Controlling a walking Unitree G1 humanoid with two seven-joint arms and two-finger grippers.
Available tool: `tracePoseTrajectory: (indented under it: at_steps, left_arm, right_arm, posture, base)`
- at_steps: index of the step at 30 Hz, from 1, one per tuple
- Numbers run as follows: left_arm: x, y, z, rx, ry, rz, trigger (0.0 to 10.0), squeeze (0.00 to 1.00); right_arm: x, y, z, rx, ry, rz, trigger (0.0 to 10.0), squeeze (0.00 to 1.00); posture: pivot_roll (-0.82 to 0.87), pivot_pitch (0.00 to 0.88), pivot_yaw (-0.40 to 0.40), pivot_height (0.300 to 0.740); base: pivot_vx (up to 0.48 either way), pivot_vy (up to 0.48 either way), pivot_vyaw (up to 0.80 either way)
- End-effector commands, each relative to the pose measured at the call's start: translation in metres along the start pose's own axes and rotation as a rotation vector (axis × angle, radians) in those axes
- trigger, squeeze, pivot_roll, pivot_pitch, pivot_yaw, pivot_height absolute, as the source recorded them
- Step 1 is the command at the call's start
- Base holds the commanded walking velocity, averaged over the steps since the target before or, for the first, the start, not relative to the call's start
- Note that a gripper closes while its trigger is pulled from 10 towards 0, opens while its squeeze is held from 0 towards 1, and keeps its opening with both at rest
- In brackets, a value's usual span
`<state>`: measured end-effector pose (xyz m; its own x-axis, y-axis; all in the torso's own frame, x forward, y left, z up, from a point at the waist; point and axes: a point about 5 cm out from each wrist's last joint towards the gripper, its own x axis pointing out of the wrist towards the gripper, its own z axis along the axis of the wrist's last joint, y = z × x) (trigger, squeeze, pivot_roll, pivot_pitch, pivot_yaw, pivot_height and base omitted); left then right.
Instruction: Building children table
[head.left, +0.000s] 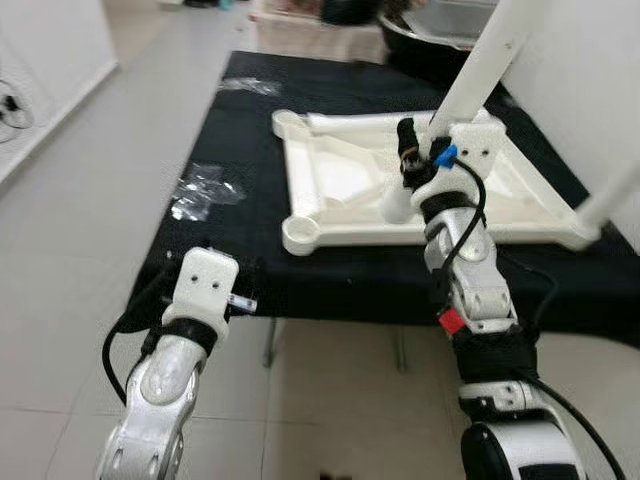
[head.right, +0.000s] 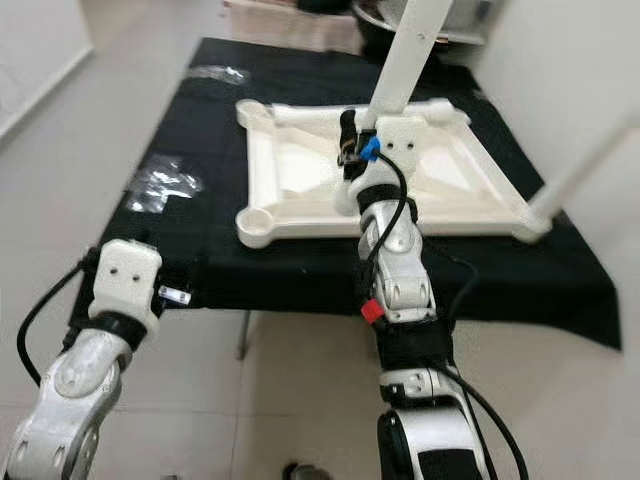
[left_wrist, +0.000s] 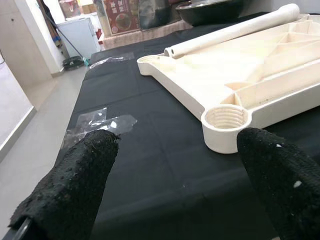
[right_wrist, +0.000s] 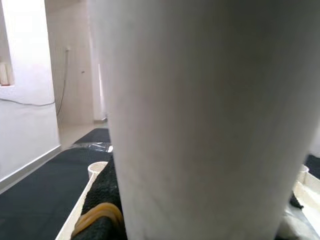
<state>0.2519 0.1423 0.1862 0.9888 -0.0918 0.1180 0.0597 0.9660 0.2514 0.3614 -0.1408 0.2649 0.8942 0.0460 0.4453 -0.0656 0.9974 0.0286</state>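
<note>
Clear tape strips (head.left: 203, 192) on black cloth (head.left: 250, 150), tiled floor (head.left: 90, 200)

A black-covered counter (head.left: 330, 285) stands on a pale tiled floor (head.left: 120, 150). On it lies an upturned cream tabletop (head.left: 340, 175) — threaded corner sockets facing up — with crumpled clear tape stuck to the cloth beside it and another (head.left: 250, 86) strip farther back.

Looks like I'm in someone's home, maybe a back room: pale tiled floor (head.left: 90, 200), plain white walls (head.left: 50, 50), a low tabletop (head.right: 300, 270) under a black cloth, and a white chest freezer (left_wrist: 82, 35) off in the corner
</note>
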Motion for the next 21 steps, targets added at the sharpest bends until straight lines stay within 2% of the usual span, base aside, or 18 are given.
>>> tracePoseTrajectory:
  at_steps: [1,4,21]
  left_arm:
    - [-0.0028,0.0001,-0.0011,0.001,0.006,0.001,10.0,0.00]
    - [-0.0033,-0.0010,-0.0019,0.017,0.007,-0.005,10.0,0.00]
    - [-0.0028,-0.0064,-0.0013,0.031,0.006,-0.029,10.0,0.00]
  right_arm:
    - [-0.0008,0.0018,0.0048,-0.005,-0.032,0.004,10.0,0.00]
    - [-0.0003,0.0023,0.0046,-0.004,-0.031,0.006,10.0,0.00]
    - [0.0011,0.0047,0.0033,0.011,-0.027,0.015,10.0,0.00]
  posture:
    - [0.11,0.134,-0.110,0.740]
    - [0.11,0.139,-0.109,0.740]
    - [0.12,0.150,-0.119,0.740]
  base:
    - [0.000,0.000,0.00]
    - [0.000,0.000,0.00]
    - [0.287,0.000,0.00]
